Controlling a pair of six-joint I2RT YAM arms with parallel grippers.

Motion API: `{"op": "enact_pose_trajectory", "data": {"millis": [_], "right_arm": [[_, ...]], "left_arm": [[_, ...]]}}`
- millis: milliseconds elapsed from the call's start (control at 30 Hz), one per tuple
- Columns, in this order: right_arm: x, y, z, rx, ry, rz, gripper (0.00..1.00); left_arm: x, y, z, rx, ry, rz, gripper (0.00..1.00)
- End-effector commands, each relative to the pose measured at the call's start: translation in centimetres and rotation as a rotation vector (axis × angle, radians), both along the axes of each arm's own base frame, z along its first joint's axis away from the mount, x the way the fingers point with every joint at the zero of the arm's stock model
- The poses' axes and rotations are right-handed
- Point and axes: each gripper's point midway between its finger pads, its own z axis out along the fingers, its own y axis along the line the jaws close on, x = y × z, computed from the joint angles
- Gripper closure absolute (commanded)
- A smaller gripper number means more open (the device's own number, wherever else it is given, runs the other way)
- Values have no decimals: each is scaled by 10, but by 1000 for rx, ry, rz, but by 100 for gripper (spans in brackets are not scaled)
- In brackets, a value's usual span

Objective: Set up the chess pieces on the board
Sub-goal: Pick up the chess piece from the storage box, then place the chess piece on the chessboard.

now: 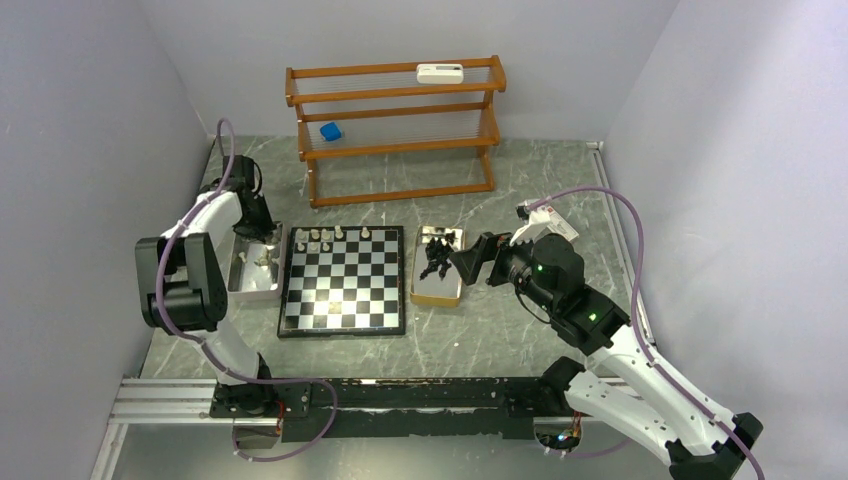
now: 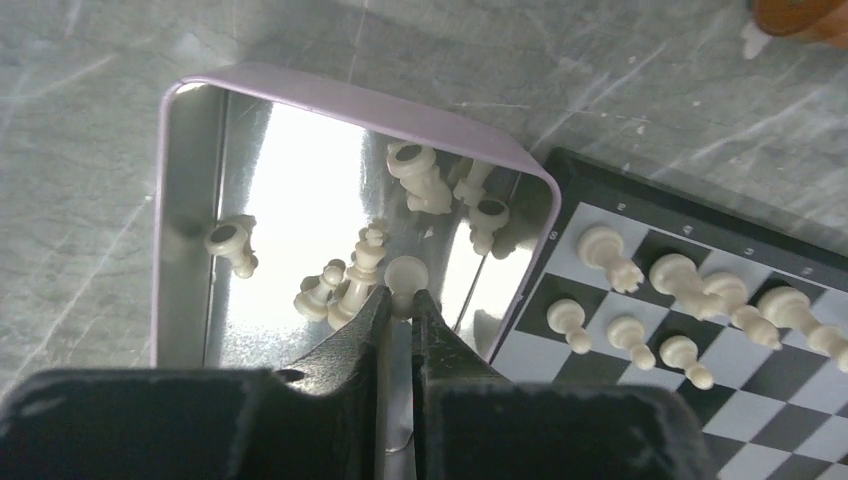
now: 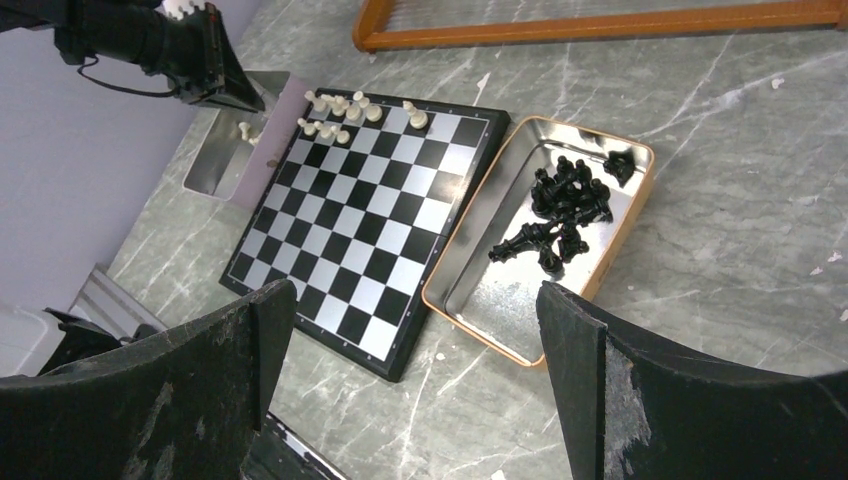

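The chessboard [image 1: 343, 281] lies between two metal trays, with several cream pieces [image 1: 320, 238] on its far rows. My left gripper [image 2: 403, 300] is over the lilac-rimmed tray [image 2: 190, 230] and is shut on a cream pawn [image 2: 406, 274]. Other cream pieces [image 2: 345, 285] lie loose in that tray, and cream pieces [image 2: 690, 285] stand on the board's corner. My right gripper [image 3: 410, 330] is open and empty, held above the table near the orange-rimmed tray [image 3: 480, 215], which holds a heap of black pieces [image 3: 562, 212].
A wooden rack [image 1: 395, 125] stands at the back with a white box [image 1: 440, 72] and a blue block [image 1: 331, 131] on its shelves. Grey walls close in on both sides. A metal rail [image 1: 400, 395] runs along the near edge.
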Motion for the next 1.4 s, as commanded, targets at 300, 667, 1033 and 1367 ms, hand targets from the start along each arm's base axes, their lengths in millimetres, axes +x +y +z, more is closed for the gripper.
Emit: {"op": "enact_pose_trajectory", "data": {"millis": [300, 667, 1033, 1367], "right_arm": [[-1, 4, 19, 50, -15, 8, 6], [-2, 3, 17, 51, -5, -1, 6], [-1, 1, 13, 49, 0, -11, 6], [0, 1, 12, 45, 1, -16, 6]], "left_arm": [[2, -18, 53, -29, -107, -78, 88], [-2, -84, 73, -33, -112, -257, 88], [-5, -154, 77, -34, -127, -393, 88], [-5, -176, 51, 8, -87, -439, 88]]}}
